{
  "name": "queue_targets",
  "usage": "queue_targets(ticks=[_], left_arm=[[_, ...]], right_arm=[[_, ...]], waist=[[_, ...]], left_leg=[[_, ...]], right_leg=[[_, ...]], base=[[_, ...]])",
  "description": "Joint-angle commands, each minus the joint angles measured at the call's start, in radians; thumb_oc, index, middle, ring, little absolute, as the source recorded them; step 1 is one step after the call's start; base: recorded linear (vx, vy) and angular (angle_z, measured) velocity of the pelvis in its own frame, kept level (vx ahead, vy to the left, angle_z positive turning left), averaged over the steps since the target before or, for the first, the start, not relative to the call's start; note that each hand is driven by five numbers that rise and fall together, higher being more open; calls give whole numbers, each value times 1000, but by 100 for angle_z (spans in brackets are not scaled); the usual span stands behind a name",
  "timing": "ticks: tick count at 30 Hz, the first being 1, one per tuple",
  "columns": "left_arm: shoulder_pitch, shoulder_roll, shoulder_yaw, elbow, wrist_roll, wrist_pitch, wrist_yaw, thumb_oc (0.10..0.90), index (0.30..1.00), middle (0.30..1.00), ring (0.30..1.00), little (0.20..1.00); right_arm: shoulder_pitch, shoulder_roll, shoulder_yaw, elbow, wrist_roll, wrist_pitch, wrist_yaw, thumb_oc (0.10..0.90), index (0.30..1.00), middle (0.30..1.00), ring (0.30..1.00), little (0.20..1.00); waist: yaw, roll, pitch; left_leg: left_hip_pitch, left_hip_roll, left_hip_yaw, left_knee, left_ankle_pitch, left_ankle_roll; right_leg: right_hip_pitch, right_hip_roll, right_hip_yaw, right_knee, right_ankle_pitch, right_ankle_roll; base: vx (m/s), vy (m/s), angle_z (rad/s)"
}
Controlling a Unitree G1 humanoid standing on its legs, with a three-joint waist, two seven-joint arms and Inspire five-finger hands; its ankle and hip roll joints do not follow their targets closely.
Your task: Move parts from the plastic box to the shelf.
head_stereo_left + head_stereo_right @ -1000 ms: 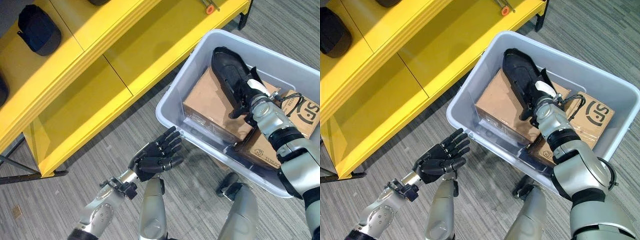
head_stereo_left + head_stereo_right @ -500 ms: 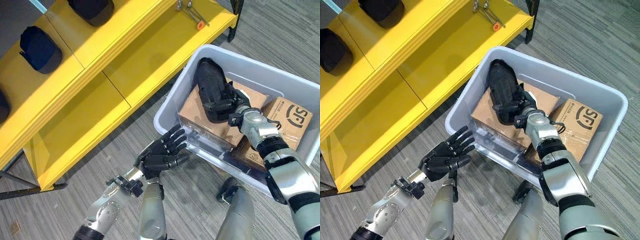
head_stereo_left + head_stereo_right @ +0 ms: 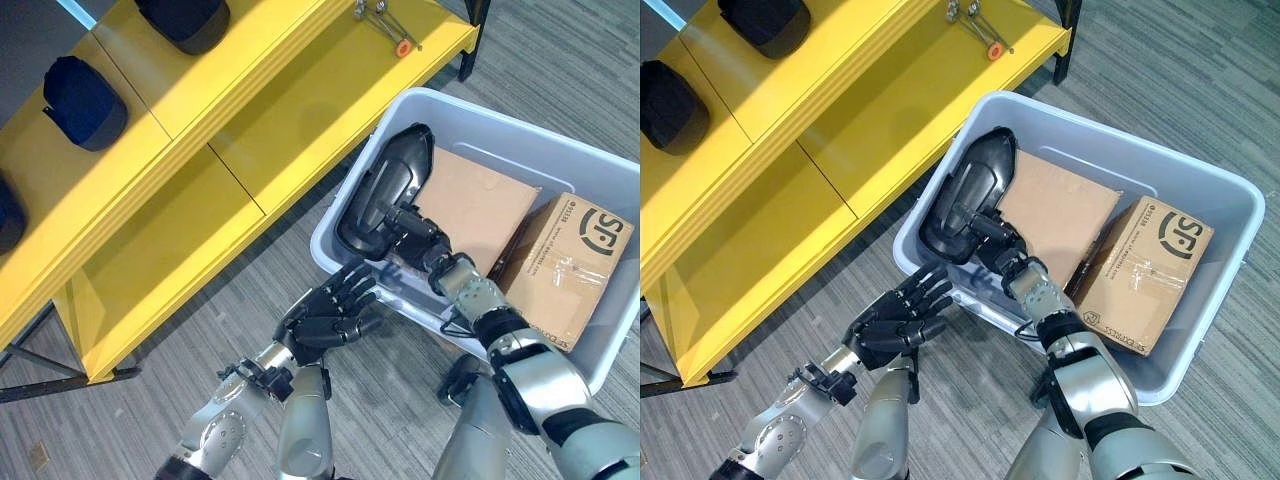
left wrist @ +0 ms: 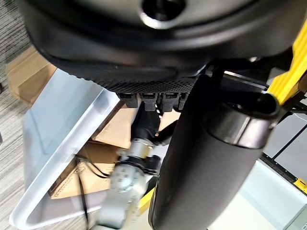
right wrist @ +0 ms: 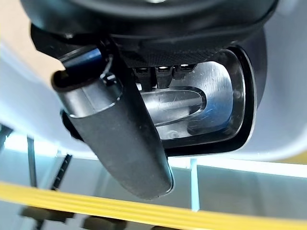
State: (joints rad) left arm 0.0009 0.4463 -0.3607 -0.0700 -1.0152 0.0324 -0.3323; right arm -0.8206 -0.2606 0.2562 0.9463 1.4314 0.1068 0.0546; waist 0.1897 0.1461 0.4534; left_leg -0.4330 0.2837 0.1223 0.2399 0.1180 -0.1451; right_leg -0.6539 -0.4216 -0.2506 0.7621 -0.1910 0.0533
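- Since a second ago the right hand (image 3: pixel 418 232) has swung the black part (image 3: pixel 385 190) from lying flat on the cardboard boxes toward the box's left wall; it now stands tilted, hollow side up. The left hand (image 3: pixel 325 315) has edged closer to the box (image 3: pixel 500 125).
- The right hand is clamped on the part's lower end, inside the box's left corner, centre of the frame.
- The left hand hangs outside the box at lower centre, fingers relaxed, holding nothing.
- Risk: the grip sits at one end of a long part, so it could pivot or slip as it comes over the rim. It could also catch the wall and drag the box.
- Risk: the left hand waits near the exit path and could be bumped.
- The eye views show the yellow shelf (image 3: pixel 250 130) at upper left, with dark caps on it and a tool (image 3: pixel 385 22) at top centre.
- The right wrist view shows the part's shiny inner hollow (image 5: pixel 192 103) behind the thumb (image 5: pixel 120 129).
- The left wrist view shows the box wall and the cardboard boxes (image 4: pixel 29 81) from low down.
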Motion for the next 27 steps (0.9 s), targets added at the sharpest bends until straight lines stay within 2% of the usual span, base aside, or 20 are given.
queue_targets(ticks=[1,4,6,8,13,14,15,22,27], left_arm=[[-18,-13,-24,-148,-35,-112,-47,900,1000,1000,1000,1000],[-9,-19,-40,-157,-28,-140,-34,900,1000,1000,1000,1000],[-4,-23,-47,-159,-26,-153,-28,900,1000,1000,1000,1000],[-3,-26,-55,-156,-30,-163,-28,900,1000,1000,1000,1000],[3,-22,-63,-163,-36,-164,-32,900,1000,1000,1000,1000],[3,-21,-64,-163,-35,-163,-32,900,1000,1000,1000,1000],[8,-14,-66,-174,-33,-162,-32,900,1000,1000,1000,1000],[5,-11,-76,-191,-33,-165,-12,900,1000,1000,1000,1000],[11,0,-76,-200,-41,-147,-27,900,1000,1000,1000,1000]], right_arm=[[-24,103,-23,-92,159,-64,49,900,1000,1000,1000,1000],[21,143,0,-168,164,-127,29,900,1000,1000,1000,1000],[33,151,13,-192,98,-148,8,900,1000,1000,1000,1000],[42,164,40,-211,63,-196,-5,900,1000,1000,1000,1000],[28,147,31,-232,78,-284,13,900,1000,1000,1000,1000],[26,144,27,-236,77,-311,3,900,1000,1000,1000,1000],[12,127,3,-253,111,-371,-13,900,1000,1000,1000,1000],[-46,76,-78,-279,77,-436,-77,900,1000,1000,1000,1000],[-109,-8,-157,-259,76,-488,-125,900,1000,1000,1000,1000]], waist=[[13,19,67],[-1,24,67],[-6,26,67],[-10,29,67],[-12,30,67],[-12,30,67],[-13,30,67],[-20,32,67],[-26,40,67]], left_leg=[[-8,-20,9,135,-144,39],[-7,-19,19,132,-140,41],[-4,-20,25,126,-138,42],[0,-19,31,124,-133,40],[9,-16,36,126,-131,39],[10,-16,37,126,-131,39],[17,-16,38,126,-132,40],[42,-20,41,123,-131,38],[73,-27,45,122,-132,36]], right_leg=[[92,46,6,-68,9,33],[88,51,16,-77,16,34],[89,52,19,-84,18,33],[91,53,22,-90,23,33],[97,49,24,-84,25,33],[98,48,24,-84,25,33],[105,47,24,-83,25,34],[125,48,25,-86,20,34],[149,45,31,-89,16,33]], base=[[-6,41,0],[-13,56,-2],[-12,47,-5],[-5,35,-5],[0,0,0],[0,0,0],[0,0,0],[1,1,0],[18,17,-5]])
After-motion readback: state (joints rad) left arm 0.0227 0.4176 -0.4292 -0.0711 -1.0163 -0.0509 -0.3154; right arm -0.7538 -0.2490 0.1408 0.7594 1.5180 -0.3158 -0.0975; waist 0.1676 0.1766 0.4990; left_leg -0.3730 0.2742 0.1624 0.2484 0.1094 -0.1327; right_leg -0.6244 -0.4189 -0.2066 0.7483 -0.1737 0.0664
